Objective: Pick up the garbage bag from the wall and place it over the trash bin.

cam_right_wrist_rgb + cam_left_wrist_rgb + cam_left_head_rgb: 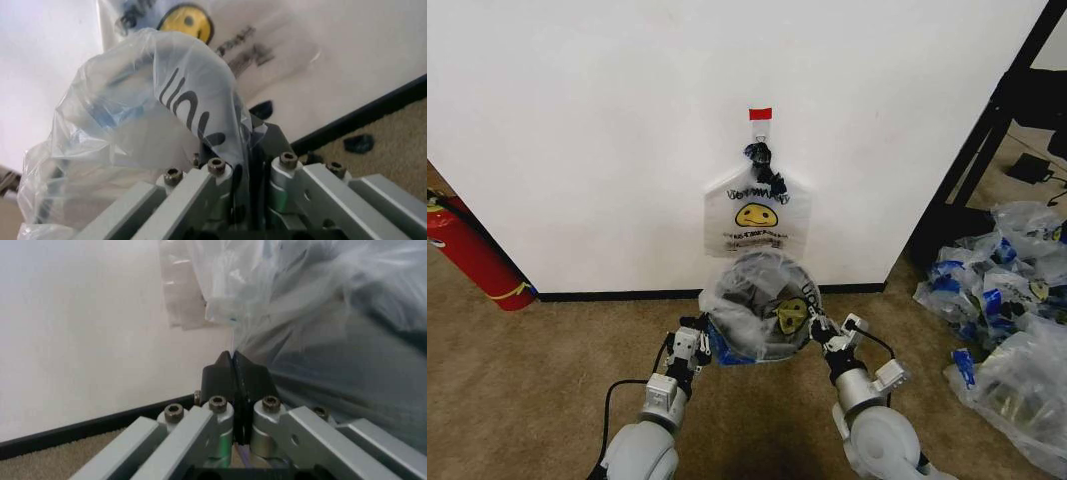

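Note:
The garbage bag [762,305], thin crinkly plastic with a yellow smiley and blue patches, is stretched open between my two grippers low in front of the white wall [577,130]. My left gripper [702,338] is shut on the bag's left edge, its fingertips [223,371] pressed together on the film. On the right edge my right gripper [819,330] is shut too, with plastic [167,100] bunched over its fingers [257,145]. A dark round shape shows through the plastic: the trash bin [752,300], mostly hidden.
A second smiley bag [757,218] hangs on the wall from the hook under red tape [760,113], just above the held one. A red fire extinguisher [472,250] leans at the left. Heaped clear bags [1007,300] and a black frame [987,130] are at the right.

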You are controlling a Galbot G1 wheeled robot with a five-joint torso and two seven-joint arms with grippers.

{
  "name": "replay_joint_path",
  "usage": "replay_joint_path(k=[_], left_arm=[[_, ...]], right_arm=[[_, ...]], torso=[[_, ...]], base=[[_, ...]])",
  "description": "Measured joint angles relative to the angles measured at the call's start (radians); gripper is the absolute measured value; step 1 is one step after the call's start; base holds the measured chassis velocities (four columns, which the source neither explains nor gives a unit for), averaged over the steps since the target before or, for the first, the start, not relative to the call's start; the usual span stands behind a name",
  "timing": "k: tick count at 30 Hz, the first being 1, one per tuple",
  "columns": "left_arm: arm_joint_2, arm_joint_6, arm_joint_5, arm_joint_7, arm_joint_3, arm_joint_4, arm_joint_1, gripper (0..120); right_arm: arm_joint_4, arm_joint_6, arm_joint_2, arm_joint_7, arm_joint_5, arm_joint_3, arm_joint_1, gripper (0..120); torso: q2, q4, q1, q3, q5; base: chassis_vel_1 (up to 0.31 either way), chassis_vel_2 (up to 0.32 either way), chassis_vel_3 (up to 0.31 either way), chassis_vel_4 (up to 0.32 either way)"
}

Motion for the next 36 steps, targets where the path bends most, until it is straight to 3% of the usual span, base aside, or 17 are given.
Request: replay_joint_path(k=[15, 20, 22, 28, 30, 34, 36], left_arm=[[-0.005, -0.003, 0.037, 0.0, 0.005, 0.051, -0.006, 0], [0.005, -0.014, 0.065, -0.011, 0.003, 0.046, 0.004, 23], [0.007, -0.027, 0.075, -0.009, 0.001, 0.052, 0.004, 26], [0.017, -0.146, 0.157, 0.059, -0.037, 0.042, 0.028, 51], [0.018, -0.168, 0.162, 0.071, -0.041, 0.037, 0.03, 54], [0.01, -0.304, 0.151, 0.143, -0.04, 0.019, 0.018, 73], [0.002, -0.331, 0.163, 0.174, -0.032, 0.009, 0.009, 79]], right_arm=[[-0.007, -0.031, -0.001, -0.022, -0.004, 0.003, 0.003, 2], [-0.025, -0.004, 0.004, 0.006, -0.014, 0.01, 0.019, 2], [-0.028, -0.002, 0.004, 0.01, -0.014, 0.013, 0.021, 2], [-0.051, 0.021, 0.009, 0.066, -0.058, 0.018, 0.032, 2], [-0.053, 0.023, 0.01, 0.07, -0.064, 0.017, 0.033, 2], [-0.063, 0.036, 0.016, 0.059, -0.123, 0.001, 0.028, 2], [-0.068, 0.043, 0.019, 0.038, -0.164, -0.009, 0.022, 2]], torso=[[0.0, 0.0, 0.0, 0.0, 0.0], [0.0, 0.0001, 0.0, 0.0, 0.0001], [0.0, 0.0, 0.0, 0.0, 0.0001], [0.0, 0.0, 0.0, 0.0, 0.0001], [0.0, 0.0001, 0.0, 0.0, 0.0001], [0.0, 0.0, 0.0, 0.0, 0.0], [0.0, -0.0002, 0.0, 0.0, 0.0001]], base=[[0.0, 0.0, 0.0, 0.0], [0.0, 0.0, 0.0, 0.0], [0.0, 0.0, 0.0, 0.0], [0.0, 0.0, 0.0, 0.0], [0.0, 0.0, 0.0, 0.0], [0.0, 0.0, 0.0, 0.0], [0.0, 0.0, 0.0, 0.0]])
